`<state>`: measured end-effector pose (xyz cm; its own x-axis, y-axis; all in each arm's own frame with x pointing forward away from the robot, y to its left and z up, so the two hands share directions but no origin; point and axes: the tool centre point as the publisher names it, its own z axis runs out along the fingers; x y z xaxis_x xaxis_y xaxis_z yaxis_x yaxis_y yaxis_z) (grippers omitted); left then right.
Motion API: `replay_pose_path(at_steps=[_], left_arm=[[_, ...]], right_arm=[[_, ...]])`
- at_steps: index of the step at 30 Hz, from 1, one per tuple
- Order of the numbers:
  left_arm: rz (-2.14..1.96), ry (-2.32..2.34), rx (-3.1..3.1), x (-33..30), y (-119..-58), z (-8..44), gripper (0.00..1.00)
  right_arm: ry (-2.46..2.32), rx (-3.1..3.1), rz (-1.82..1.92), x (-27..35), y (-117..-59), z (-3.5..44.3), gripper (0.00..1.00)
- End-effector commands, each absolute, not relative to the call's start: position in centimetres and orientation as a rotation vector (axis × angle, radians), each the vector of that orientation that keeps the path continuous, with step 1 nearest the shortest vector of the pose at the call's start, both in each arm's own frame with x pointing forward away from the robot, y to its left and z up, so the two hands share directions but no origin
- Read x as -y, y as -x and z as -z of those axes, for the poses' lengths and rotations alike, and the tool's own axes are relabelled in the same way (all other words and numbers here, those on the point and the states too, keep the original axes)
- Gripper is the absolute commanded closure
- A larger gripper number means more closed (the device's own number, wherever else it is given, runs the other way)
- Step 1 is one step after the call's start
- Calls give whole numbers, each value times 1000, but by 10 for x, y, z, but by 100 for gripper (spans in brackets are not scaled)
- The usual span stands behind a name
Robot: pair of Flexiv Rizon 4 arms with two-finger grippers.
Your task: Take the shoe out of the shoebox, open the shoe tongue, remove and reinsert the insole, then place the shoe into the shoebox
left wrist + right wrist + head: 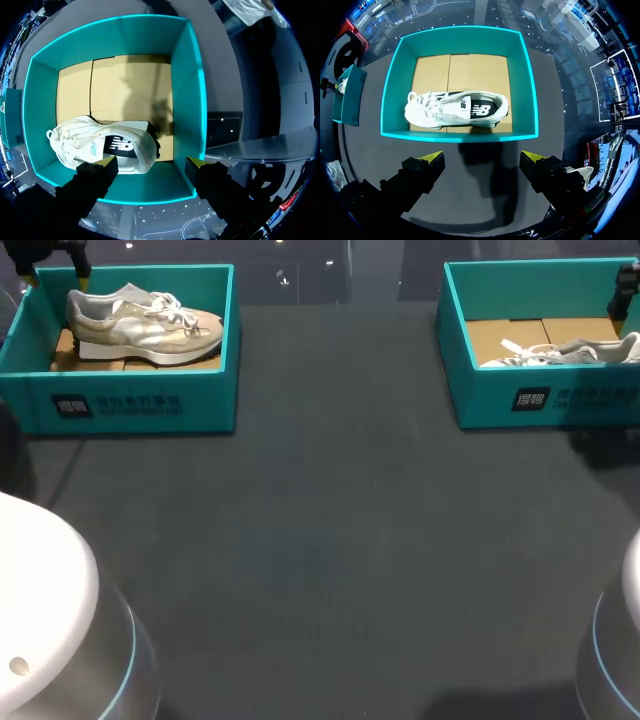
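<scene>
Left claw (150,162), spread and empty, hangs over the left shoebox (187,90); the left sneaker (102,145) lies just below, long axis running tip to tip. Right claw (482,156), equally spread, stands over the bench (470,180) short of the right shoebox (460,40), where the right sneaker (457,109) lies crosswise ahead. Overhead, white print (118,405) marks both box fronts; the left claw seems nearer.

In the head view the right shoebox (480,400) runs off the edge with the right shoe (560,352) mostly sunk behind its front wall, and in my left wrist view a fingertip (107,161) of my left jaws covers part of the left shoe (100,142).
</scene>
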<state>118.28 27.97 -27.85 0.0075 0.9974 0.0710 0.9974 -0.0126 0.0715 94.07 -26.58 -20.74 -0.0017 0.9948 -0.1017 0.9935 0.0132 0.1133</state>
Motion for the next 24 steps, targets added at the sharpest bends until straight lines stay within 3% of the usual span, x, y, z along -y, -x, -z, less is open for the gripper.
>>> replay_pose_path(at_steps=[1,8,15,24], left_arm=[[-151,-2243,-2214,-278,-1190,292,15],[-157,-2256,-2232,-275,-1191,308,15],[-167,-2267,-2260,-276,-1192,324,27],[-159,-2278,-2288,-278,-1192,340,36]], right_arm=[[-2105,-2119,-13,265,-940,207,0],[-2105,-2119,-13,265,-940,207,0],[-2105,-2119,-13,265,-940,207,0],[-2105,-2119,-13,265,-940,207,0]])
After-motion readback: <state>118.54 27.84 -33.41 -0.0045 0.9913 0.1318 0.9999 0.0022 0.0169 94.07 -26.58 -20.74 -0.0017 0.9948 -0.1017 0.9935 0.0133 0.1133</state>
